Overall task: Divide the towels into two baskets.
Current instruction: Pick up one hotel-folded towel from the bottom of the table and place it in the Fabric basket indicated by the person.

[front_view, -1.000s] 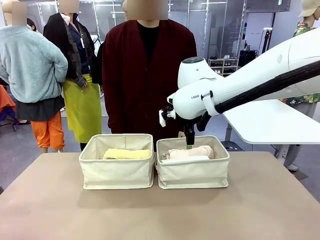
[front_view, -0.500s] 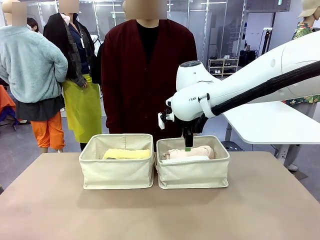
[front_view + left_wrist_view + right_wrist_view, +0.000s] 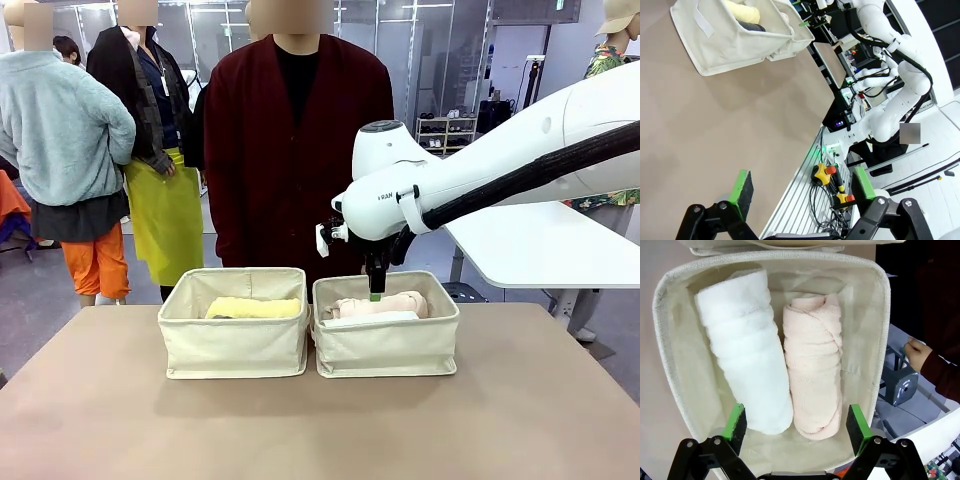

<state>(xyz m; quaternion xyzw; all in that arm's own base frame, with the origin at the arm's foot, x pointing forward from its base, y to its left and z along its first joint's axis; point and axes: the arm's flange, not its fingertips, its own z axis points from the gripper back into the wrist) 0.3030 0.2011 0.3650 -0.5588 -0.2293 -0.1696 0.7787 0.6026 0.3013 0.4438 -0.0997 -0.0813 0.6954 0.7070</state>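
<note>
Two cream canvas baskets stand side by side. The left basket (image 3: pixel 235 345) holds a pale yellow towel (image 3: pixel 253 308). In the right basket (image 3: pixel 385 350) a pinkish cream towel (image 3: pixel 385 303) lies behind a white towel (image 3: pixel 372 319). My right gripper (image 3: pixel 375 292) hangs open just above them, holding nothing. From the right wrist view, the white towel (image 3: pixel 747 375) and the pink towel (image 3: pixel 815 370) lie parallel below my open right gripper (image 3: pixel 797 422). My left gripper (image 3: pixel 802 185) is open and empty over the table, far from the left basket (image 3: pixel 725 40), where the yellow towel (image 3: pixel 740 10) rests on a dark grey towel (image 3: pixel 754 27).
A person in a dark red cardigan (image 3: pixel 295 150) stands right behind the baskets, one hand (image 3: pixel 917 352) low beside the right basket. A white table (image 3: pixel 540 245) is off to the right. Bare tabletop (image 3: pixel 320 430) stretches in front of the baskets.
My right arm has barely moved above the right basket. The towels and baskets have not moved.
</note>
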